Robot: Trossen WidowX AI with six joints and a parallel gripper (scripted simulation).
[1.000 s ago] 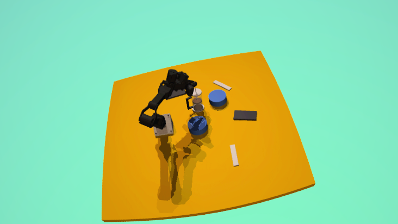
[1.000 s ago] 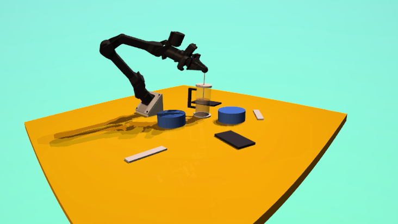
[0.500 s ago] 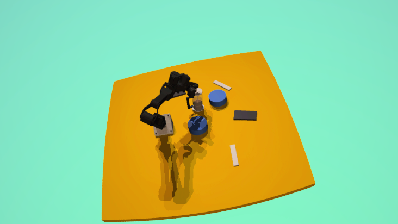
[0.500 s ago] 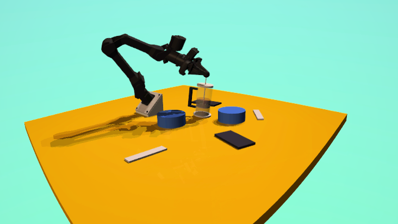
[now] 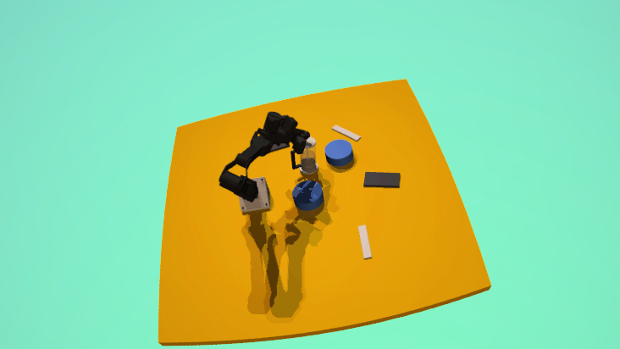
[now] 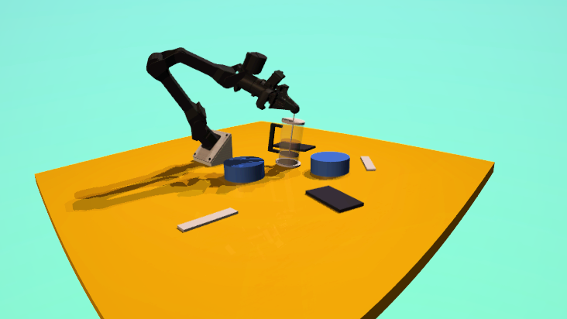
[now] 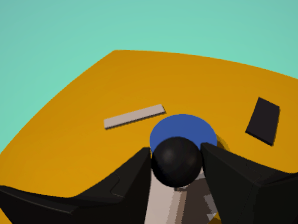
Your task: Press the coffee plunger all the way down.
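The coffee press (image 6: pixel 290 143) is a clear glass cylinder with a black handle and a pale lid, standing upright on the orange table; it also shows in the top view (image 5: pixel 308 157). Its dark filter disc sits low in the glass. My gripper (image 6: pixel 293 108) is just above the lid and is shut on the plunger's black knob (image 7: pixel 176 160). In the wrist view the knob sits between my two fingers, with the pale lid right under it. Only a short piece of thin rod shows between knob and lid.
A shadowed blue cylinder (image 6: pixel 243 169) stands left of the press and a plain blue cylinder (image 6: pixel 329 162) right of it. A dark flat slab (image 6: pixel 334 198) lies in front. Two pale strips lie on the table (image 6: pixel 207 219) (image 6: pixel 367 162). Another dark slab (image 6: pixel 301 147) lies behind the press.
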